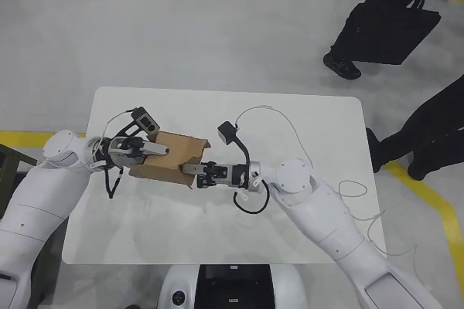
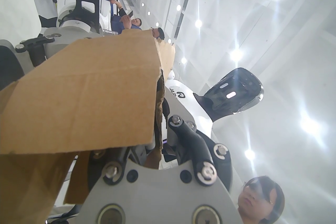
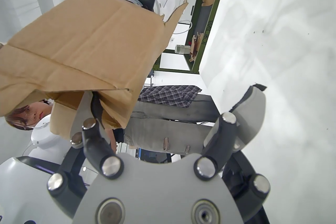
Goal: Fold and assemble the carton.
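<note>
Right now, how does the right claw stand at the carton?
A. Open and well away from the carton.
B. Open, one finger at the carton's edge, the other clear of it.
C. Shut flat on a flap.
B: the right claw is open, with one finger tucked at the carton's lower flap and the other finger standing free of it.

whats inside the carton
One finger of the right gripper pokes into the carton at its open end. The rest of the inside is hidden by its walls.
</note>
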